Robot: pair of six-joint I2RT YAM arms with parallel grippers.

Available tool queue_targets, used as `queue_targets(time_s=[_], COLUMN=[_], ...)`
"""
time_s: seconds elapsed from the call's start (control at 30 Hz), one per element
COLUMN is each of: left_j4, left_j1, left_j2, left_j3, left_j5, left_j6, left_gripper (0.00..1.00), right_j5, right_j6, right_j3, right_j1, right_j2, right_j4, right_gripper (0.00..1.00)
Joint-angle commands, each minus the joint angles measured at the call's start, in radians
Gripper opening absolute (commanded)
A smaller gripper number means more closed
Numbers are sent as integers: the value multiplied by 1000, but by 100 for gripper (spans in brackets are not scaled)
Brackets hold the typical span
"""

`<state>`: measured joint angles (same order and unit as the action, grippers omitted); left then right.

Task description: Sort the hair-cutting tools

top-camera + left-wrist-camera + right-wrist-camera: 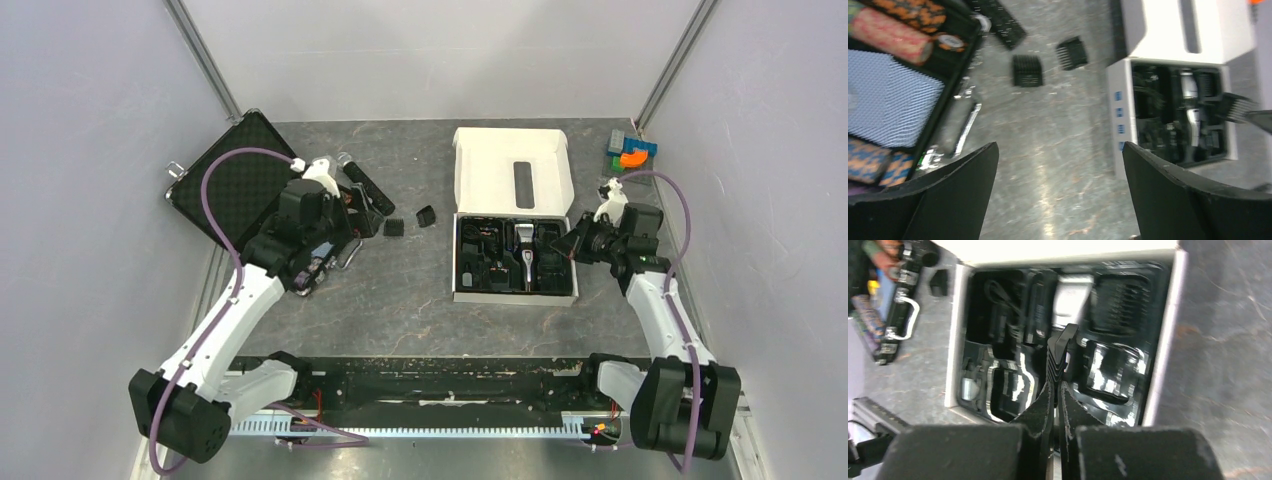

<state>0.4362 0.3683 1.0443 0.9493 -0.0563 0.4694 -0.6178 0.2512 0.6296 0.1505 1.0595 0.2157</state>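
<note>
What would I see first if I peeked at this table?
The open white box in the middle stands out, with a silver clipper lying inside. The right gripper pinches a black comb over it. At the left lies a black case with colourful chips.
</note>
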Motion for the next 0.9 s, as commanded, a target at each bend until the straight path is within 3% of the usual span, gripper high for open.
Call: queue_targets(time_s=[0.0,0.33,0.87], left_j4=[81,103,103], left_j1=[21,131,145], left_j2=[-44,-87,-91], left_j3=[29,13,8], left_j5=[184,393,386], left_j6=[-158,-210,-204], left_gripper=[100,100,100], right_j5=[132,104,13], right_j6=[-148,-187,-213], right_j3=[84,87,170], right_j1=[30,44,48], right_j2=[40,96,254], right_j4=[175,189,227], right_gripper=[0,0,0])
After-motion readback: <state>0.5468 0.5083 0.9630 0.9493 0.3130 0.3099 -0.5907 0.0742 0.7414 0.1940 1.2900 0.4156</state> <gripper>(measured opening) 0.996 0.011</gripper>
